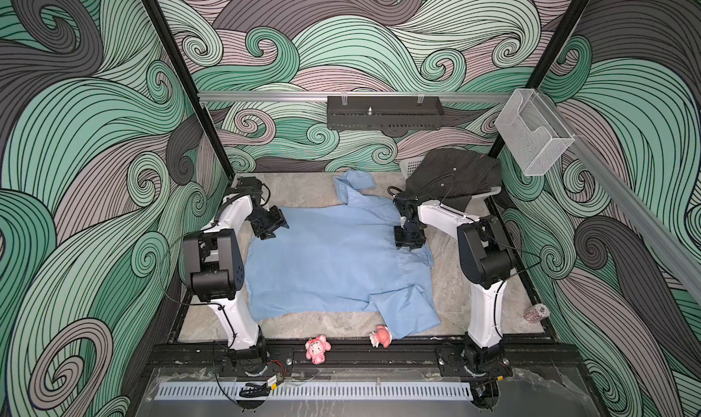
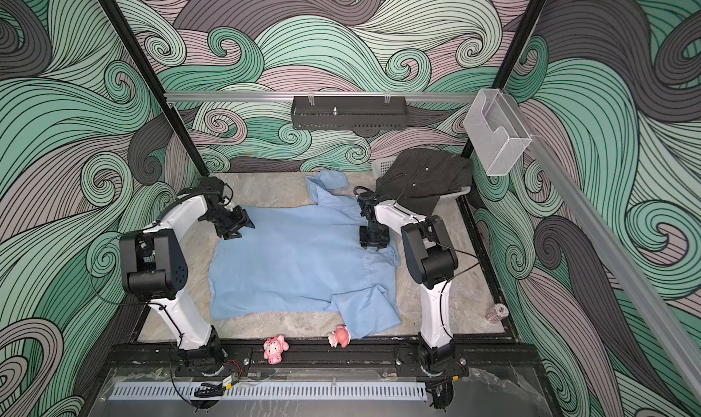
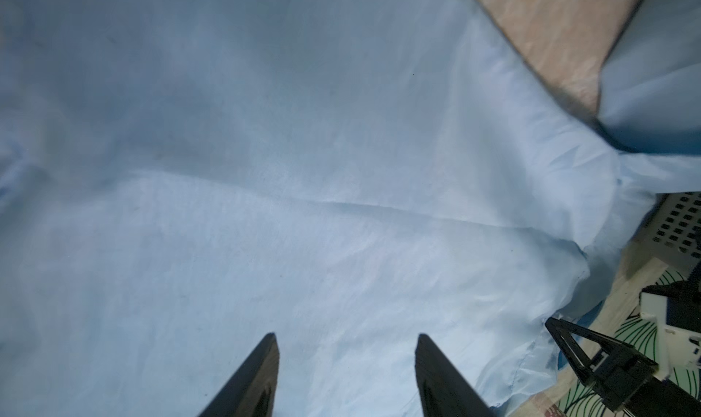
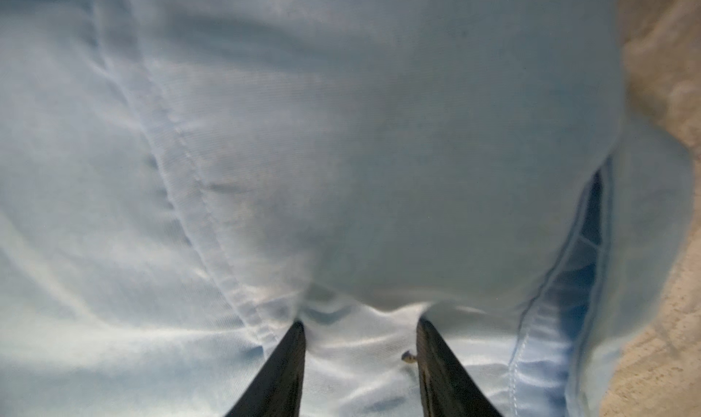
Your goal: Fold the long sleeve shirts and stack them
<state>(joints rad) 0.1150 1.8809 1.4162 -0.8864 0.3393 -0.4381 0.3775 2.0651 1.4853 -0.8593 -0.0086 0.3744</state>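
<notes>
Right wrist only: right pincer [image 4: 360,324] half open, tips dug into blue shirt [image 4: 341,149], cloth puckered between them, nothing clamped. Left pincer [image 3: 347,339] open over plain cloth, empty. Top views only: shirt spread between both pincers, dark shirt [image 1: 451,176] draped on basket [image 1: 411,165] behind right pincer. Beige mottled bench [image 1: 466,282], swirl-print walls [image 1: 95,168].

My left arm [image 1: 237,210] and right arm [image 1: 442,214] wear smooth white shells between bulky black joint housings [image 1: 212,259]. Thin black cables [image 1: 436,185] loop along them. My left gripper [image 3: 346,343] and right gripper [image 4: 360,328] end in dark, tapering wedge fingers [image 3: 258,377]. Each black base [image 1: 250,358] shows round screws.
</notes>
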